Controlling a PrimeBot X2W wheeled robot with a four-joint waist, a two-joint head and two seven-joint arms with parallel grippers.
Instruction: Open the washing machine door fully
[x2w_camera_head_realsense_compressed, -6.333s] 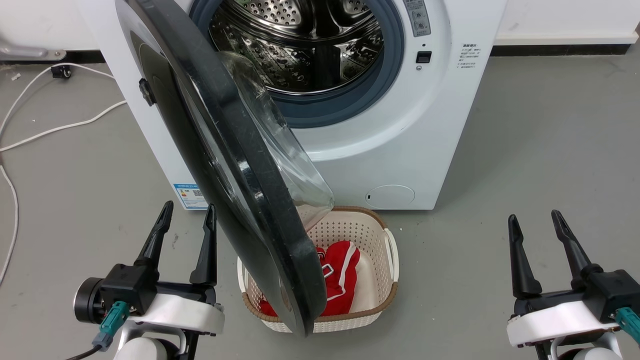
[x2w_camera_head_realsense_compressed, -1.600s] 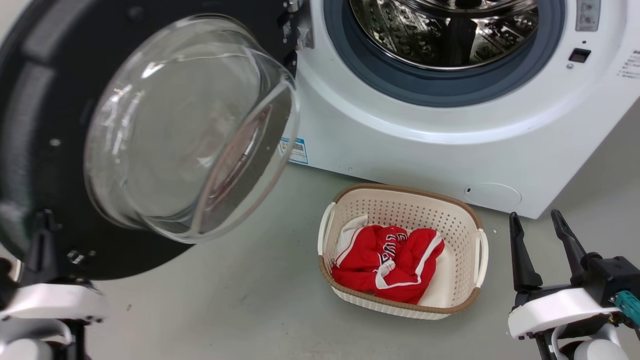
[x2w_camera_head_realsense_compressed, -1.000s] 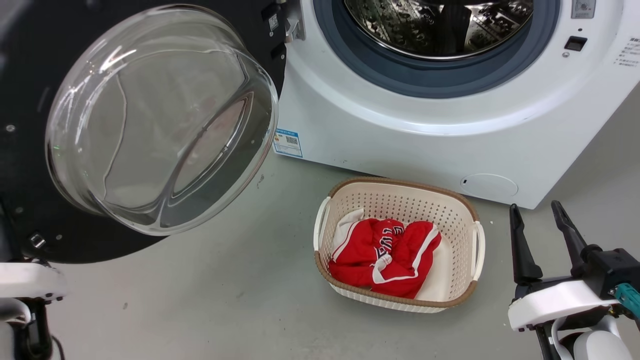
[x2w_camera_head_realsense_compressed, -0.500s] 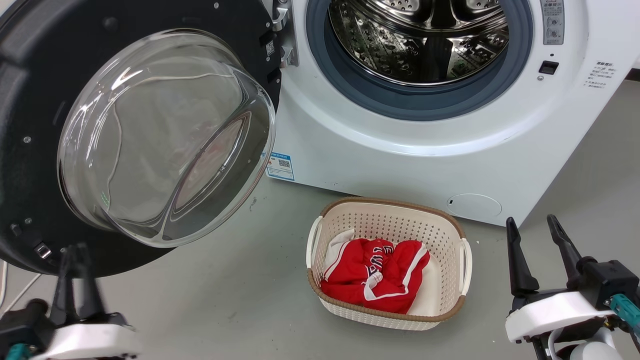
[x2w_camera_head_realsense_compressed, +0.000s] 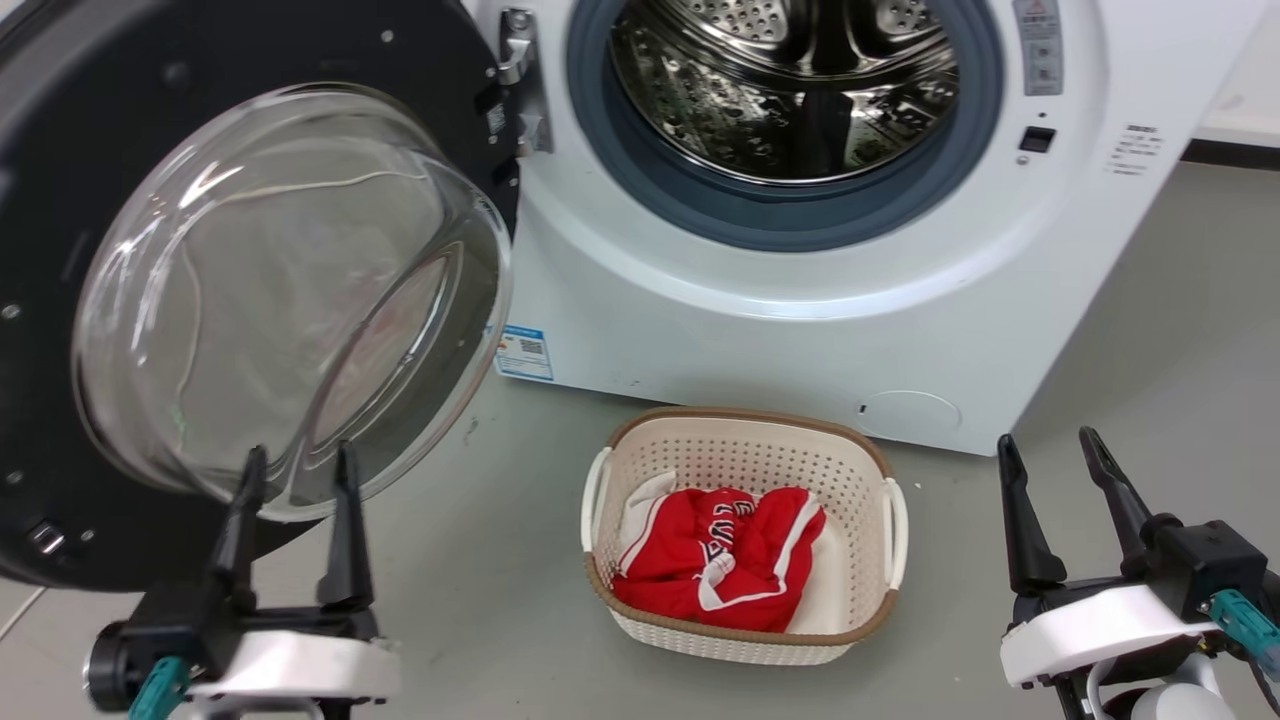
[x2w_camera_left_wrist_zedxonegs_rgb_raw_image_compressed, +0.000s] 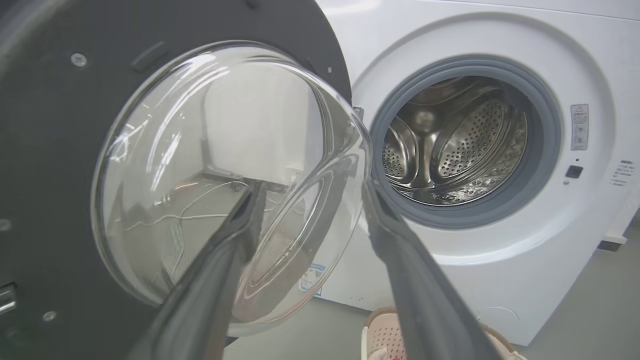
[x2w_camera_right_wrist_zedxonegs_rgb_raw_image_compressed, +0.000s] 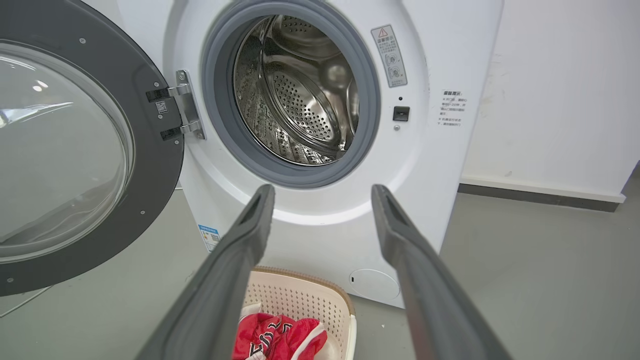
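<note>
Left end effector (x2w_camera_head_realsense_compressed: 302, 450) parted, empty, facing washing machine door (x2w_camera_head_realsense_compressed: 250, 280), not touching

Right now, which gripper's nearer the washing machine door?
Left. The left gripper sits open just before the washing machine door; the right gripper hangs open far off, beyond the laundry basket.

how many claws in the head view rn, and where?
2: left claw at lower left, in front of the door glass; right claw at lower right, right of the basket. Both open.
</note>
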